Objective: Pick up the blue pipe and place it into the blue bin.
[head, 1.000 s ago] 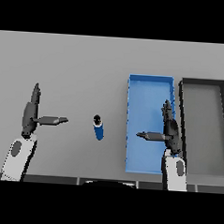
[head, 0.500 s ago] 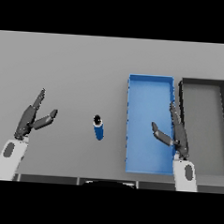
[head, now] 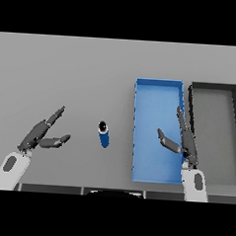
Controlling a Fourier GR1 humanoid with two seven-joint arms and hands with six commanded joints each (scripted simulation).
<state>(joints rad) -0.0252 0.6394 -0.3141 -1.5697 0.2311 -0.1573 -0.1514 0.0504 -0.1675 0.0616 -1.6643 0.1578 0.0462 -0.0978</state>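
Left hand (head: 40, 135): lower left of the frame, above the table; its fingers are straight and spread, the thumb points to the right, and it holds nothing.
Grey table (head: 68, 72): it fills the frame behind everything.
Blue pipe (head: 103, 134): a little left of the centre, standing upright on the table with its dark open end facing up; it is apart from both hands and left of the bin.
Blue bin (head: 159, 85): right of centre, a long tray, nothing visible inside it.
Right hand (head: 184, 139): lower right, over the right part of the blue bin; fingers straight, thumb out to the left, nothing in it.
Dark bin (head: 213, 88): at the right edge, just beside the blue one.
Risk: the pipe is upright, so I think it may tip over if a finger pushes it before the hand closes. A grip near one end may let it tilt and slip. Also the two bins touch almost, so a late release could drop it in the dark one.
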